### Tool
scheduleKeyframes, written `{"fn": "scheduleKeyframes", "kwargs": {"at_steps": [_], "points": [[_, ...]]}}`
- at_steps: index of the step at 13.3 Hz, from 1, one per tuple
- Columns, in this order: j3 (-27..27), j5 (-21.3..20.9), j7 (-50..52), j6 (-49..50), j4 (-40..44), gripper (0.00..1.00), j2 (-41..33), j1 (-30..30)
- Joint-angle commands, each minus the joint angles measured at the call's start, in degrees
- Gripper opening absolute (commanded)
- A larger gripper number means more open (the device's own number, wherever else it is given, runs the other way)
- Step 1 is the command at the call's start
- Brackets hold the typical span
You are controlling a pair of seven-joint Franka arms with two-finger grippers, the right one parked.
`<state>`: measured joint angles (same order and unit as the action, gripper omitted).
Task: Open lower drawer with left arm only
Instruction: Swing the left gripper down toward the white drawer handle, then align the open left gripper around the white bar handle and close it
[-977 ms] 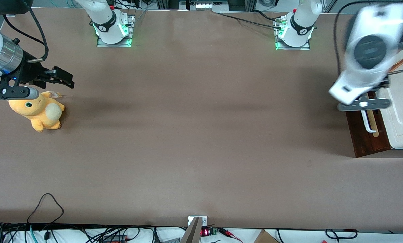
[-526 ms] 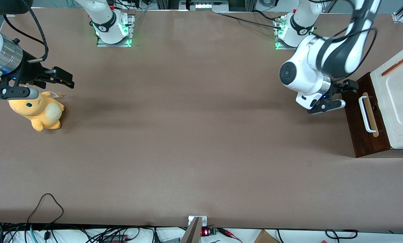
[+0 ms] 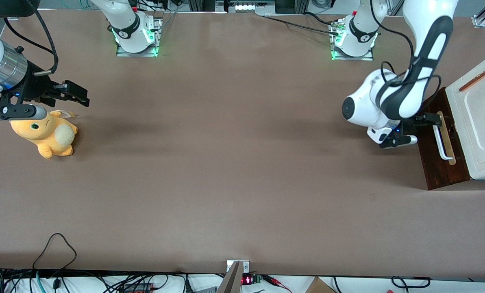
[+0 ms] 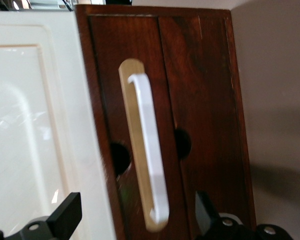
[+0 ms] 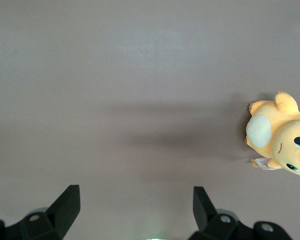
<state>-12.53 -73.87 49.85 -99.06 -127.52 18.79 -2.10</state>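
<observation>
Lighting: even, overhead, moderately bright. Soft shadows on table. Glare on cream panel. Wrist view soft; gripper fingers spread.

The left arm reaches down from its base toward the working arm's end of the counter, its black-and-white forearm sloping to a bent white wrist; the gripper hangs low and points sideways, away from the parked arm; its two black fingers stand wide apart, holding nothing.
</observation>
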Motion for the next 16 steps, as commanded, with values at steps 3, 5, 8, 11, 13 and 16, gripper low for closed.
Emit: {"fn": "scheduleKeyframes", "kwargs": {"at_steps": [3, 5, 8, 11, 13, 16], "points": [[3.8, -5.3, 4.2, -1.8, -2.4, 1.0, 2.4, 2.4], [5.1, -9.5, 6.5, -1.0, -4.4, 1.0, 2.9, 3.1], [5.1, -11.6, 9.0, 2.0, -6.4, 1.0, 3.5, 4.4], [5.5, -15.0, 9.9, 3.0, -7.3, 1.0, 3.5, 4.3], [5.8, -15.2, 10.4, 3.3, -7.7, 0.97, 3.5, 4.3], [6.8, -16.8, 11.6, 3.6, -7.7, 0.92, 4.2, 4.2]]}}
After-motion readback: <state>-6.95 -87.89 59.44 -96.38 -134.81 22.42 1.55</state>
